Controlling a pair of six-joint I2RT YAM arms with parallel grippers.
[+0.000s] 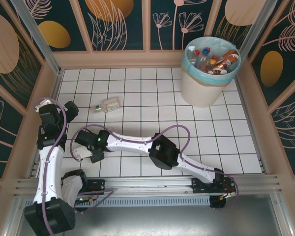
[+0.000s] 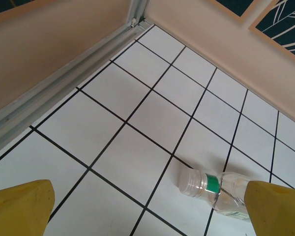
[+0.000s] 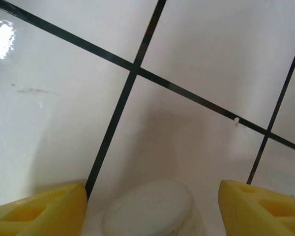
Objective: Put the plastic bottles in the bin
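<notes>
A clear plastic bottle [image 1: 106,105] with a green neck band lies on its side on the white tiles; in the left wrist view this bottle [image 2: 217,189] lies just inside the right fingertip. My left gripper [image 1: 72,109] is wide open, a little to its left, holding nothing [image 2: 147,216]. My right gripper [image 1: 86,153] points down near the front left. It is open [image 3: 152,187] around a white bottle cap [image 3: 150,214], with gaps on both sides. The bin [image 1: 202,88], cream with a blue liner, stands at the back right and holds several bottles [image 1: 221,61].
Wooden walls enclose the tiled floor [image 1: 152,98]. An aluminium rail [image 2: 64,81] runs along the left wall close to my left gripper. The right arm [image 1: 162,150] stretches across the front of the floor.
</notes>
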